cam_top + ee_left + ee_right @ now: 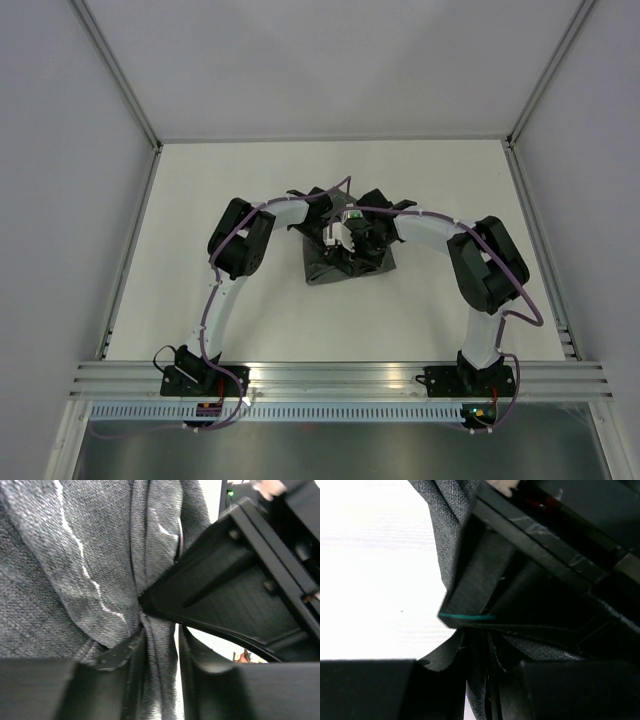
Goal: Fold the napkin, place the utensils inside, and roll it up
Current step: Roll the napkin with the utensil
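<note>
Top external view first: both arms are bent inward over the middle of the table [200, 200]. The left arm [228, 285] and right arm [487, 268] meet nose to nose right on top of the napkin [345, 270], a dark bunched heap at the tabletop's centre, well apart from every edge. Down to the left wrist view, where the left gripper [159, 647] has its fingers drawn almost together with a thick gather of grey cloth pinched between them. Only a slit of white shows beside the fabric, and the stitched hem line wanders up the folds above. Over to the right wrist view, same story: the right gripper [477, 650] is nearly closed, pleated cloth squeezed into the gap. Each camera is half filled by the other gripper's black finger, so the two sit just beside one another, tips at the same bundle. And look at that thin teal sliver [467, 616] along the lower edge of the left finger; part of the gripper itself, I'd judge, not a thing lying on the table. So here's the key: the cloth is off to neither side, it lies directly between and under both sets of fingers, its pleats running straight away from the fingertips, and neither arm is nearer than the other. Whatever comes next, I reckon both must move together or the gather pulls apart.
</note>
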Action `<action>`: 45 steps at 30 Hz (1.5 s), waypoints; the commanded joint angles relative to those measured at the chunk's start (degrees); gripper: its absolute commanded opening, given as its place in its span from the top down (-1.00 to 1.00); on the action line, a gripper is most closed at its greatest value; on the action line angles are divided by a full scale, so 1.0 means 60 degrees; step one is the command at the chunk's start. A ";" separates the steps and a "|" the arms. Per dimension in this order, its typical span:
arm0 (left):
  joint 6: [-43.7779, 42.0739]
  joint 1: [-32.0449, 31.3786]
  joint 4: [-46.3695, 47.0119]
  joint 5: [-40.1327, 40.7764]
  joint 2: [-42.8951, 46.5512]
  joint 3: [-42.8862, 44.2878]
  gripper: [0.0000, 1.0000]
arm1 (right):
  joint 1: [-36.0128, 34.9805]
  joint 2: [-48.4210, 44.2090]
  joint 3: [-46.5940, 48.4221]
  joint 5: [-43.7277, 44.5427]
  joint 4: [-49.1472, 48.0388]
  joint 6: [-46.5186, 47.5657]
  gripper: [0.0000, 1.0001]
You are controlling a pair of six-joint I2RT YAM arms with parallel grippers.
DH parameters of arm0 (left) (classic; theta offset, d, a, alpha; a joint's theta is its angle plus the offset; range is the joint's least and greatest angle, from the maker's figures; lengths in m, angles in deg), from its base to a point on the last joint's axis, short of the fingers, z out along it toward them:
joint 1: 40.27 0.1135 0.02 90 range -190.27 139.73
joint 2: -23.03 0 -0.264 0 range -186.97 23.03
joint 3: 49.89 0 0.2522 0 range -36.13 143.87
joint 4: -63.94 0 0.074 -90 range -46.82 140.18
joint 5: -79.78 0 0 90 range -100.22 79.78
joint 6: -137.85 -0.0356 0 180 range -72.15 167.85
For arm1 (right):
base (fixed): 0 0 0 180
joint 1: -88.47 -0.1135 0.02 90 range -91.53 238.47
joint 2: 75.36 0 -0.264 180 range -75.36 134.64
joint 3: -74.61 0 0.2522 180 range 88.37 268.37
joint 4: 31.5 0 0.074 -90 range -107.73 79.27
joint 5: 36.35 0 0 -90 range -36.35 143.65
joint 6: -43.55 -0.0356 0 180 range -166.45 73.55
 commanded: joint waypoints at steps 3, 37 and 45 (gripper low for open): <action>0.0675 0.0011 0.1224 0.1155 0.0687 -0.0562 0.11 | 0.0571 0.0860 0.0805 -0.0592 0.1720 0.0689 0.66; 0.3668 -0.0425 1.1332 1.2382 1.0105 -0.9159 -0.18 | 0.1362 0.3278 0.2797 -0.1325 0.4005 0.1378 0.67; 0.1296 -0.3517 1.3543 1.5158 1.0270 -1.0714 -0.22 | 0.1508 0.3733 0.3163 -0.1369 0.4445 0.1436 0.66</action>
